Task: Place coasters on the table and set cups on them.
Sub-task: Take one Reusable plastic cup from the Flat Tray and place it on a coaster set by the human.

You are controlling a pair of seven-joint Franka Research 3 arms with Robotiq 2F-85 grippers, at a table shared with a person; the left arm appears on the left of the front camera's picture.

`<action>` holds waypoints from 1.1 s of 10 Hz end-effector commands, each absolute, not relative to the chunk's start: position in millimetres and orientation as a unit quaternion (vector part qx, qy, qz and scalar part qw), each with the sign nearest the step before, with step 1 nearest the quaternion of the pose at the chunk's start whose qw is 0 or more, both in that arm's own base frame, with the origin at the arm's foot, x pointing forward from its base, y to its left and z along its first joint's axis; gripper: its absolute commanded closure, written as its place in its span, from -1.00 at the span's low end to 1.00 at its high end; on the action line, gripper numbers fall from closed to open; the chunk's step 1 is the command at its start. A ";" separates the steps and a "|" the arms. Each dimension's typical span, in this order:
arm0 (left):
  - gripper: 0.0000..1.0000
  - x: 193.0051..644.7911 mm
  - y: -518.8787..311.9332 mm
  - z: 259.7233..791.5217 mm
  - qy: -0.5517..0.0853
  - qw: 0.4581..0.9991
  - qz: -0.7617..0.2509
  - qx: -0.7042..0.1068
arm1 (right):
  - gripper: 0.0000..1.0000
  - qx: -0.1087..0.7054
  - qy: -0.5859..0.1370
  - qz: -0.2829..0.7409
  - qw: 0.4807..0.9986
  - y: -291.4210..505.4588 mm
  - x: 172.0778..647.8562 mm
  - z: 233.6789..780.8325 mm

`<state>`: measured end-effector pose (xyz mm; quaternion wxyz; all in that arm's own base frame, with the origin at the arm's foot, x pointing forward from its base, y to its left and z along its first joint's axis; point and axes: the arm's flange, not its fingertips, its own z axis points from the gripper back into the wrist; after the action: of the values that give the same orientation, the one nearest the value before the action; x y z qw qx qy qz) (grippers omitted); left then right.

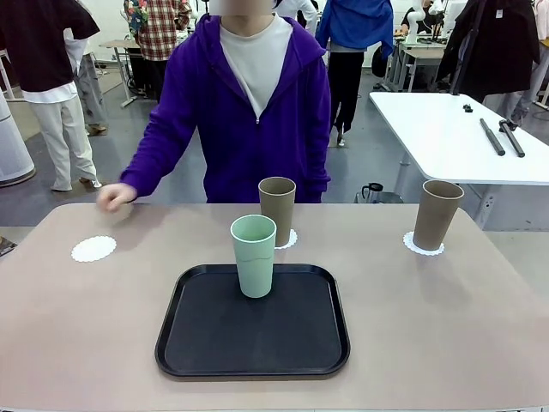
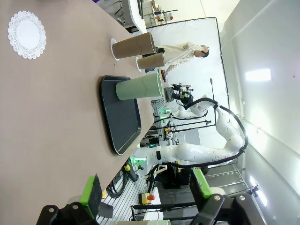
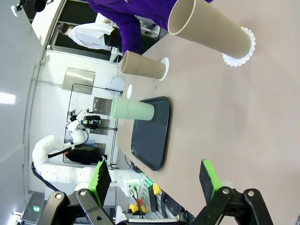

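Two tan cups stand on coasters, the mint cup on the tray, a third coaster bare.

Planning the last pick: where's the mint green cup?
Front view, centre: the mint green cup stands on the black tray, far edge, before the middle tan cup.

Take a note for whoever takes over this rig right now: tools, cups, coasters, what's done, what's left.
Left tool, right tool: open, empty.
Done: middle tan cup on middle coaster, right tan cup on right coaster.
Left: mint cup stands on the black tray; left coaster bare, person's hand at the table's far edge beyond it. Mint cup goes there.
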<state>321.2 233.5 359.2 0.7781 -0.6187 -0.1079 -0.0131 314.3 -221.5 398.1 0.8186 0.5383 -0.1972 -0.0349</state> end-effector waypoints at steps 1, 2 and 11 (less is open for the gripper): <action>-1.00 320.0 234.0 360.8 -0.111 0.778 -0.013 -0.618 | -1.00 0.538 -0.199 -0.034 0.818 -222.1 314.6 399.9; -1.00 320.0 234.0 360.8 -0.111 0.778 -0.013 -0.618 | -1.00 0.538 -0.199 -0.034 0.818 -222.1 314.6 399.9; -1.00 320.0 234.0 360.8 -0.111 0.778 -0.013 -0.618 | -1.00 0.538 -0.199 -0.034 0.818 -222.1 314.6 399.9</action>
<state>321.2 233.5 359.2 0.7781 -0.6187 -0.1079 -0.0131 314.3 -221.5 398.1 0.8186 0.5383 -0.1972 -0.0349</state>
